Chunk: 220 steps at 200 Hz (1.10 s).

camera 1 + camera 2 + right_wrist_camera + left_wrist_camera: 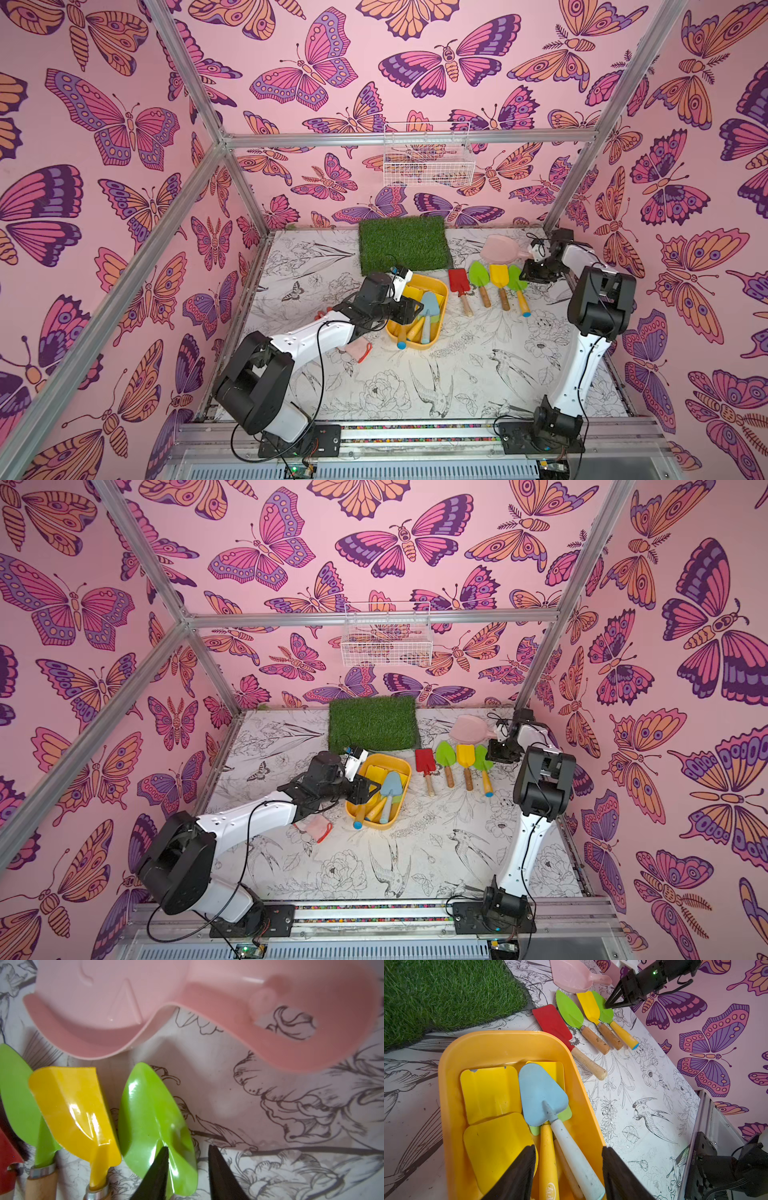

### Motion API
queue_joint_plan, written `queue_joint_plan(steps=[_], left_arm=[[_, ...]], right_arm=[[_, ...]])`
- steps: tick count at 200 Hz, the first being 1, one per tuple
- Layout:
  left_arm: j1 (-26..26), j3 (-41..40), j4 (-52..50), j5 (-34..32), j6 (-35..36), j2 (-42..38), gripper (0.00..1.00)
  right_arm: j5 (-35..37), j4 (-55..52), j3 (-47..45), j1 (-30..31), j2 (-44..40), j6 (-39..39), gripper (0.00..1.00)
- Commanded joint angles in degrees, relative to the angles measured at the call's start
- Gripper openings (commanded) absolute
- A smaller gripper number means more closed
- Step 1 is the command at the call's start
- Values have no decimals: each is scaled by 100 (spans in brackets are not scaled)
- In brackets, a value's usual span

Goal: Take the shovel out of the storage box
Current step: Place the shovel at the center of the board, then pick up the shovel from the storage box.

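- The blue shovel (543, 1093) lay in the box (508, 1043), topmost on a heap of yellow blades. Its blade pointed toward the mat (405, 243) and its white handle toward the robot.
- The box sat on the table (478, 365) just in front of the mat, near the left arm. Several shovels remained inside, so the task appeared only partly done.
- The left gripper (568, 1148) hovered over the near end of the box. Its fingers were spread to either side of the white handle and clasped nothing. That straddle suited a closing grasp on the handle, which lay highest and unobstructed.
- Beside the box lay a row of four shovels, blades away from the robot: red (552, 1022), green, yellow, and a second green shovel (153, 1115) at the far end. The even side-by-side layout suggested deliberate placement.
- The right gripper (188, 1147) hung low at the end of the row. Its fingers were parted and empty, with one finger over the edge of the last green blade.
- A pink scoop (124, 1001) lay just beyond the row.
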Motion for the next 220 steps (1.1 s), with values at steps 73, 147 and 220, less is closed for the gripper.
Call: queue_joint_plan(steps=[73, 147, 220], left_arm=[[95, -171, -72, -83, -251, -253, 59], [115, -154, -246, -88, -412, -285, 60], [123, 108, -860, -279, -542, -94, 56]], right_arm=[[913, 1291, -1846, 85, -2474, 1681, 48], [1398, 689, -2614, 894, -4162, 2291, 48], [1280, 509, -3307, 2200, -5013, 2734, 48]])
